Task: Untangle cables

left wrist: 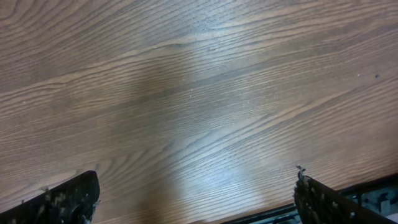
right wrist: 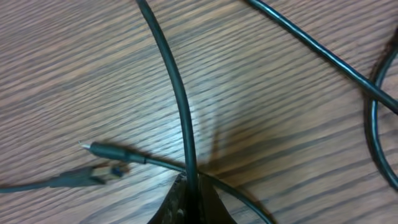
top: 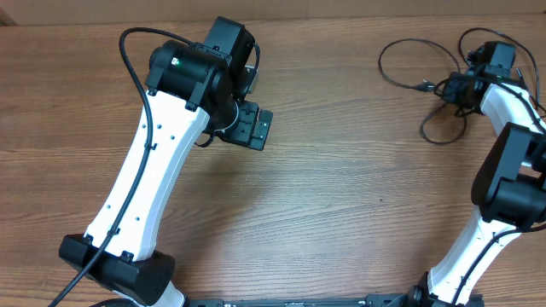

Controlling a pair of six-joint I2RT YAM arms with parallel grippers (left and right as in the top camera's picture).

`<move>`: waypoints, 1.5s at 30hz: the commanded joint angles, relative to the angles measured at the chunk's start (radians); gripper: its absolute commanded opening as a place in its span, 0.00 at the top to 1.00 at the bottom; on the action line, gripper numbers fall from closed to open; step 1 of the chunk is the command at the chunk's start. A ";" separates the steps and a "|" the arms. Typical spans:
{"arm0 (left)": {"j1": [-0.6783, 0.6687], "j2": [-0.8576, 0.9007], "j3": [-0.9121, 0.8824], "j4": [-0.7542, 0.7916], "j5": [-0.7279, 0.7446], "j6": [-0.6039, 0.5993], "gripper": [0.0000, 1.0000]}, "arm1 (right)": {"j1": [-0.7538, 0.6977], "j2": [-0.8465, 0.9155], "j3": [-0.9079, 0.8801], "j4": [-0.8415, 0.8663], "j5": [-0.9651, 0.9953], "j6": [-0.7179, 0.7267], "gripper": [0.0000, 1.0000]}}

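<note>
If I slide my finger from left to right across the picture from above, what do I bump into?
Going across: left arm → left gripper → bare wooden table → cables → right arm.

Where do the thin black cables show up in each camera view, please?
Overhead: thin black cables loop at top right.
Left wrist: not in it.
Right wrist: one cable runs from top centre down into the right fingers.
Shared landmark: the brown wood-grain table.
</note>
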 commanded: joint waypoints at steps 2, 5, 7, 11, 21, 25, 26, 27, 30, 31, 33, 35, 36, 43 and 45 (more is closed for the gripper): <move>-0.013 -0.003 0.004 0.004 0.012 -0.035 0.00 | 0.008 0.016 0.003 0.005 0.004 0.007 0.47; -0.013 -0.003 0.004 0.004 0.011 -0.035 0.01 | 0.016 0.014 0.008 -0.011 -0.003 0.006 0.00; -0.013 -0.003 0.004 0.004 0.011 -0.035 0.01 | 0.024 0.008 0.028 -0.055 -0.003 -0.002 0.00; -0.013 -0.003 0.004 0.009 -0.001 -0.033 0.00 | 0.048 -0.070 0.086 -0.124 -0.003 -0.037 0.00; -0.013 -0.003 0.012 0.393 -0.059 0.017 0.00 | 0.174 -0.498 0.441 -0.396 -0.117 -0.085 0.00; -0.013 -0.003 0.040 0.754 -0.060 0.019 0.00 | 0.238 -0.605 0.622 -0.432 -0.218 -0.084 0.00; -0.013 -0.003 0.054 0.837 -0.060 0.018 0.00 | 0.257 -0.624 0.666 -0.418 -0.229 -0.084 0.00; -0.013 -0.003 0.072 0.916 -0.051 0.014 0.00 | 0.278 -0.640 0.708 -0.399 -0.228 -0.085 0.00; -0.019 -0.003 0.159 1.079 -0.059 0.034 0.00 | 0.320 -0.671 0.818 -0.337 -0.221 -0.084 0.00; -0.021 -0.003 0.182 1.094 -0.070 0.051 0.00 | 0.326 -0.676 0.844 -0.329 -0.221 -0.084 0.00; -0.030 -0.003 0.264 1.106 -0.127 0.121 0.00 | 0.329 -0.684 0.897 -0.332 -0.221 -0.076 0.00; -0.042 -0.003 0.349 1.056 -0.212 0.177 0.00 | 0.329 -0.698 0.912 -0.354 -0.220 -0.077 0.00; -0.046 -0.003 0.385 1.017 -0.250 0.194 0.00 | 0.329 -0.708 0.906 -0.365 -0.216 -0.078 0.00; -0.061 -0.196 0.246 0.919 -0.370 0.217 0.00 | 0.329 -0.848 0.576 -0.276 -0.093 -0.084 0.00; -0.059 -0.301 0.109 0.920 -0.387 0.218 0.00 | 0.329 -0.938 0.359 -0.179 -0.113 -0.084 0.00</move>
